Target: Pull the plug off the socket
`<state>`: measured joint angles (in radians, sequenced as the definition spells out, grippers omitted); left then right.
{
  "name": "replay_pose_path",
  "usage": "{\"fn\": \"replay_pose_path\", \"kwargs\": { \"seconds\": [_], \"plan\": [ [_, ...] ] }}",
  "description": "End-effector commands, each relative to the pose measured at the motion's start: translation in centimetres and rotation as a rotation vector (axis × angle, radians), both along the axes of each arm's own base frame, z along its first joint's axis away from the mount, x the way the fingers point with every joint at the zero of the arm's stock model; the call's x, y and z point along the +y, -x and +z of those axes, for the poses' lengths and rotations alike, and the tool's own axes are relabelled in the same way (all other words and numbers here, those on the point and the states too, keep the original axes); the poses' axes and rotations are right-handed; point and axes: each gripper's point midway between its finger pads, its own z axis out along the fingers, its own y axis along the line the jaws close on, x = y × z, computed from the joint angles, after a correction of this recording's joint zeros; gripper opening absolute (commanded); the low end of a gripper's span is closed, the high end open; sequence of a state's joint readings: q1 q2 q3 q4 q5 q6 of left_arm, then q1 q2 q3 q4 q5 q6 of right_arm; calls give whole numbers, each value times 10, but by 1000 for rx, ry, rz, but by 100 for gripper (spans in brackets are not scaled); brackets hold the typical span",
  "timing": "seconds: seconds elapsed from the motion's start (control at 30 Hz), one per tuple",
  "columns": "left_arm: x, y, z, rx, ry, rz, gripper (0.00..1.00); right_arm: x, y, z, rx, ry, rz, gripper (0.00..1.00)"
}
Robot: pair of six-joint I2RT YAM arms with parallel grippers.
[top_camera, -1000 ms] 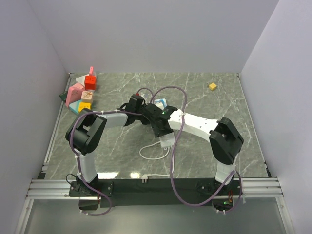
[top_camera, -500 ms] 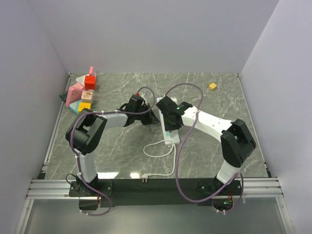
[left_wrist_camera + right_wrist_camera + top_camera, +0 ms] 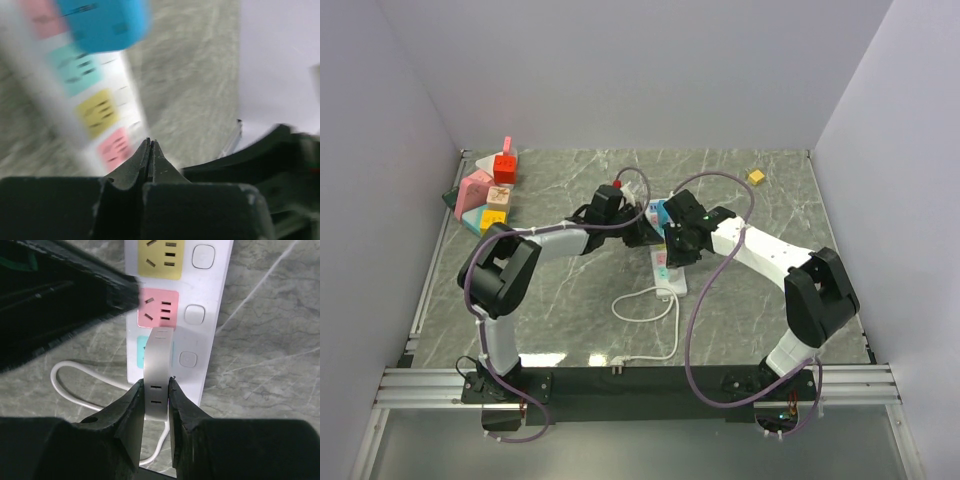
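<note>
Right gripper [image 3: 156, 384] is pinched on the white plug [image 3: 160, 350], which runs straight ahead of its fingertips to the power strip [image 3: 215, 300] just short of the pink socket [image 3: 159, 307], long axis in line with the gripper; left gripper [image 3: 150, 150] shut, empty, ahead-left.

Noted heavy blur over the power strip [image 3: 100, 107] and blue plug [image 3: 102, 22] in the left wrist view, the plug cropped by the top edge. Found the strip's far end cropped in the right wrist view, with the lower end of the white plug [image 3: 157, 375] buried between the fingers [image 3: 131, 412]. Made out the small yellow cube [image 3: 756, 177] from above.
</note>
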<state>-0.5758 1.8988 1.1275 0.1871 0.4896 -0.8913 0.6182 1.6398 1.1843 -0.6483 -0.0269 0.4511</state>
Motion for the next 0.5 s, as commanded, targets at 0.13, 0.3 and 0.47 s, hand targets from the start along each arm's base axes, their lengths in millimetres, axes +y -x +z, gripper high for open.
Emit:
{"fn": "replay_pose_path", "kwargs": {
  "seconds": [0.13,0.3,0.47],
  "plan": [
    [-32,-1,-1,-6,67,-80,1,4,11,-13,57,-5,55,33],
    [-23,3,-32,39,12,-72,1,7,7,-15,56,-10,76,45],
    [-20,6,-44,59,5,-71,1,8,5,-17,57,-3,75,37]
  ]
}}
